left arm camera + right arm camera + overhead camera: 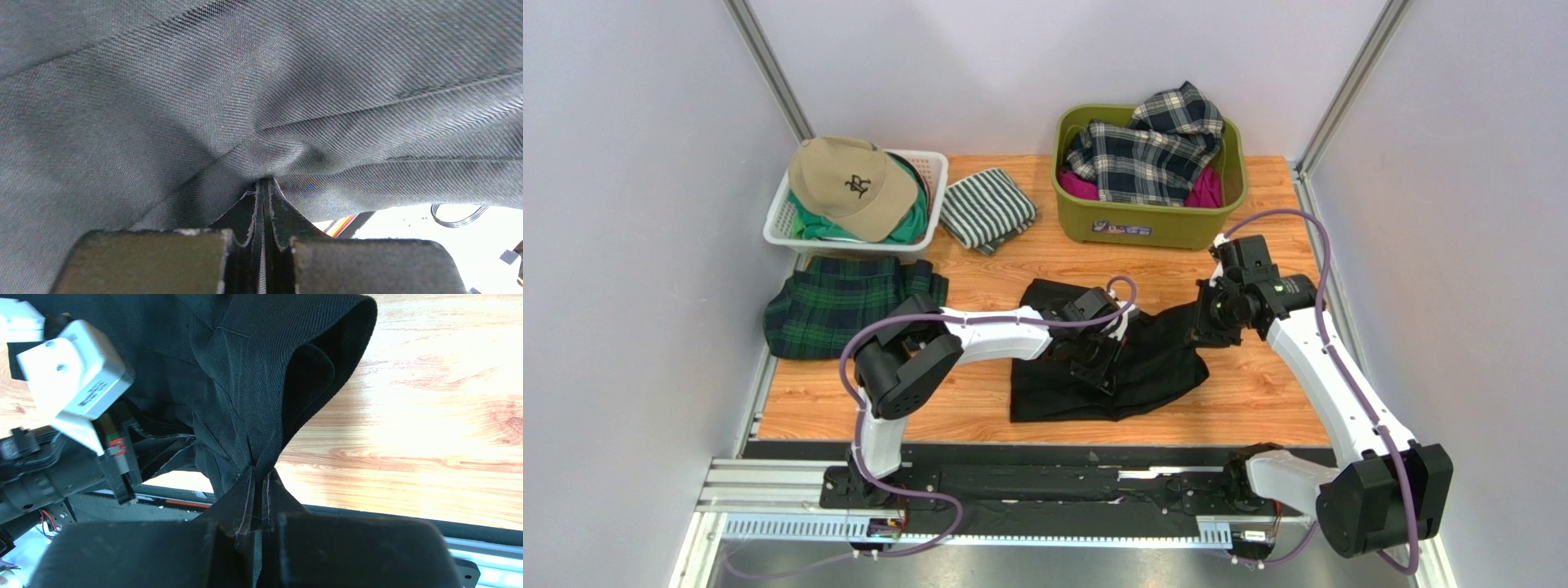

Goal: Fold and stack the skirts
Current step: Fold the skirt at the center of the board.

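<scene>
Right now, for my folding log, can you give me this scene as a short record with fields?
black skirt: middle of the table, partly lifted, pinched by both tools
left tool: shut on the black skirt
right tool: shut on the black skirt, at its right side
tartan skirt: lying at the table's left, no tool on it
plaid skirt: in the green bin, on pink cloth
stack: none yet; the three skirts lie apart

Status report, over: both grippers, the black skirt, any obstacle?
Left gripper shut on black skirt. Right gripper shut on same skirt. Tartan skirt apart at left, plaid skirt in green bin: neither in the way.
</scene>
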